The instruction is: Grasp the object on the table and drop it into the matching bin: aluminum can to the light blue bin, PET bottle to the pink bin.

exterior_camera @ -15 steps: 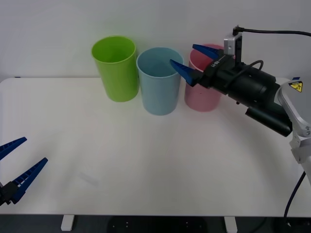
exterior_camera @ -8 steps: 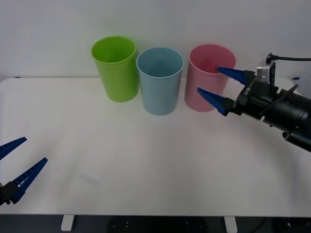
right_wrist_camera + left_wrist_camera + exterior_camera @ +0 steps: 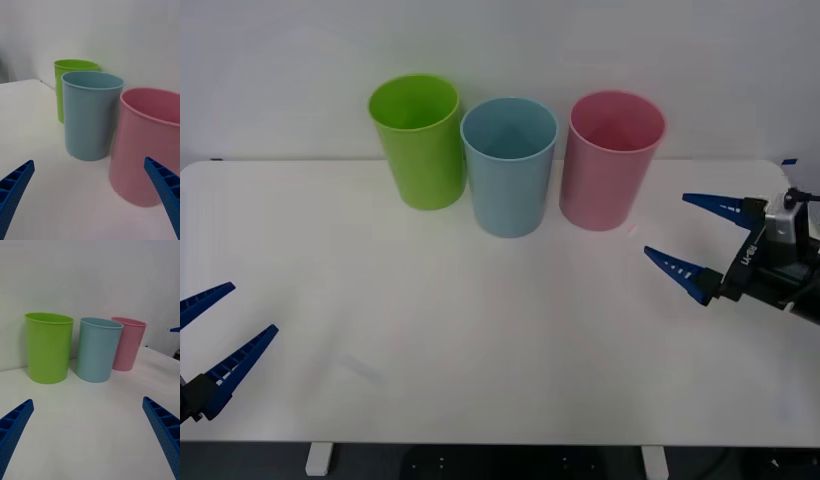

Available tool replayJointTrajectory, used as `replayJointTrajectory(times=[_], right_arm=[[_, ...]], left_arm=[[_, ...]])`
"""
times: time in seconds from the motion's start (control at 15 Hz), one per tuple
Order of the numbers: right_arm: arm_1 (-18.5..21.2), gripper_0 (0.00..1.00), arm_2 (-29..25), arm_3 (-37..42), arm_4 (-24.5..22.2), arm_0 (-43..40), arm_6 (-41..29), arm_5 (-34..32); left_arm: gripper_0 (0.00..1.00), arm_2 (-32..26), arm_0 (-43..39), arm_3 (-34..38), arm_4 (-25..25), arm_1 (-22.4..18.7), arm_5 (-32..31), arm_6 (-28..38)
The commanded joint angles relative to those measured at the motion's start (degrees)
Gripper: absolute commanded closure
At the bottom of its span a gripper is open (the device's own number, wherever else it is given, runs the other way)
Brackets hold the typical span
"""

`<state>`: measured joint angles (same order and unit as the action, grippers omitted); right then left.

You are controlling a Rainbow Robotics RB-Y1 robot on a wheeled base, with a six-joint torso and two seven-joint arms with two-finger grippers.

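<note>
The object, the aluminum can, is out of view. On the white table the light blue bin stands at the back, with the pink bin to its right. My right gripper hovers open and empty over the table's right side, in front of and to the right of the pink bin. In the right wrist view both bins, light blue and pink, stand close ahead of that gripper. My left gripper waits open at the table's front left corner.
A lime green bin stands left of the light blue one, the three in a tight row near the back edge. The left wrist view shows the same row, green, light blue, pink, farther off.
My right gripper has drawn back from high up by the rims of the light blue and pink bins, moving right and down to the table's right side, still open. The left arm is still.
</note>
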<state>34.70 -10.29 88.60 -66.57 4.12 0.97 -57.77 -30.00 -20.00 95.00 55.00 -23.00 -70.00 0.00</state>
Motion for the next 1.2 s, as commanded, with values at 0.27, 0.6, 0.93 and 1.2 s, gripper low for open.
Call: replayJointTrajectory(times=[0.27, 0.6, 0.93, 1.2], right_arm=[[0.11, 0.0, -8.43, 7.99, 1.53, -12.91, -1.24, -4.89], [0.19, 0.0, -12.39, 13.0, 3.02, -22.49, -1.5, -4.98], [0.19, 0.0, -13.62, 13.09, 3.2, -25.04, -1.5, -6.21], [0.19, 0.0, -13.71, 13.09, 3.11, -25.48, -1.5, -6.3]], left_arm=[[0.0, 0.0, 0.0, 0.0, 0.0, 0.0, 0.0, 0.0], [0.0, 0.0, 0.0, 0.0, 0.0, 0.0, 0.0, 0.0], [0.0, 0.0, 0.0, 0.0, 0.0, 0.0, 0.0, 0.0], [0.0, 0.0, 0.0, 0.0, 0.0, 0.0, 0.0, 0.0]])
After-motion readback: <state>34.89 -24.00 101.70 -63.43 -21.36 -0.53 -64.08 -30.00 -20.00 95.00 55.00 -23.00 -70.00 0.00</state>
